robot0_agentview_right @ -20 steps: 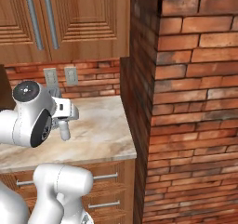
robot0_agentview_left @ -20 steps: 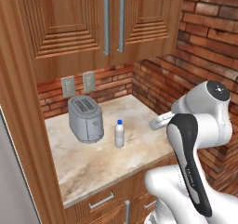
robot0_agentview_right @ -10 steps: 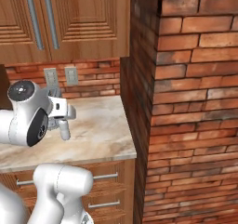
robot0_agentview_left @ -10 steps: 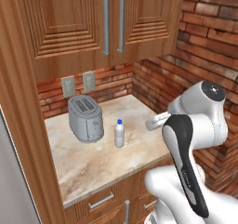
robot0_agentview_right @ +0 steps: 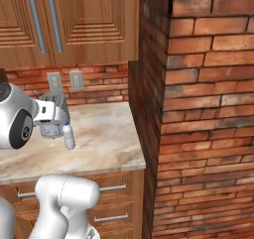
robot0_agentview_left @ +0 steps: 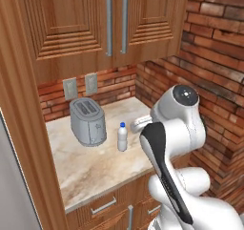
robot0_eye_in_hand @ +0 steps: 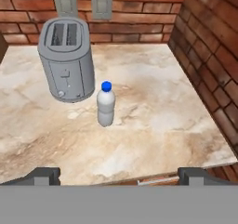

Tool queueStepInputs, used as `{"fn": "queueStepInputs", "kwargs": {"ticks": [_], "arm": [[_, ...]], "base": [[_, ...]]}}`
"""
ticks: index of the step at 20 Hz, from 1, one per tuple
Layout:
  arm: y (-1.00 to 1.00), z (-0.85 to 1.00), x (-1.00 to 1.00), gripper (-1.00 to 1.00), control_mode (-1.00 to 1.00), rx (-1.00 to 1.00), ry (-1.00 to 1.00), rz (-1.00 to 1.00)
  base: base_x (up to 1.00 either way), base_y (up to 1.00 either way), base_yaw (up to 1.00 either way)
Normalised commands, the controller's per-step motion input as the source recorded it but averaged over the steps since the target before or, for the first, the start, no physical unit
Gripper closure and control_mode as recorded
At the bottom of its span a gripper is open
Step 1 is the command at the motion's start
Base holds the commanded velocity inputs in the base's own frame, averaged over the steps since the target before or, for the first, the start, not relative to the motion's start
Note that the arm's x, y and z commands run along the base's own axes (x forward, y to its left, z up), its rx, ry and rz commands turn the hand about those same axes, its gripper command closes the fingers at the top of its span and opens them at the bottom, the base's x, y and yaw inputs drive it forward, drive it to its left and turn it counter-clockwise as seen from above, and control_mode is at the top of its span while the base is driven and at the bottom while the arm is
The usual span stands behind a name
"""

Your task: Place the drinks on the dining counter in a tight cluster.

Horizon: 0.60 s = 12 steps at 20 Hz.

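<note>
A slim white bottle with a blue cap (robot0_eye_in_hand: 106,104) stands upright on a small marbled counter (robot0_eye_in_hand: 153,121), just right of a steel toaster (robot0_eye_in_hand: 65,60). My gripper (robot0_eye_in_hand: 118,175) hangs above the counter's front edge, open and empty, with its fingertips (robot0_eye_in_hand: 44,174) spread wide. The bottle lies ahead of it and a little to the left, well apart. From the right base view the bottle (robot0_agentview_right: 68,136) sits just below and right of my hand (robot0_agentview_right: 51,115). The left base view has the bottle (robot0_agentview_left: 122,137) left of my arm. The dining counter is out of view.
Brick walls close off the back and right side of the counter (robot0_agentview_left: 95,167). Two wall outlets (robot0_eye_in_hand: 83,0) sit behind the toaster (robot0_agentview_left: 87,121). Wooden cabinets (robot0_agentview_left: 114,24) hang overhead and drawers (robot0_agentview_right: 109,203) sit below. A brick pillar (robot0_agentview_right: 198,109) stands to the right.
My arm has swung left and in toward the counter, bringing the hand closer to the bottle. The bottle and toaster have not moved, and the jaws stay wide.
</note>
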Motion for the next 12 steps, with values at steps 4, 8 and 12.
{"fn": "queueStepInputs", "kwargs": {"ticks": [4, 8, 12], "arm": [[0.01, -0.29, 0.01, -1.0, -1.0, 0.01, -0.03, 0.08], [-0.04, -0.1, 0.01, -1.0, -1.0, 0.03, 0.03, 0.31], [-0.08, 0.01, 0.1, -1.0, -1.0, 0.01, 0.04, 0.35]], "base": [[0.0, 0.0, 0.0], [0.0, 0.0, 0.0], [0.0, 0.0, 0.0]]}}
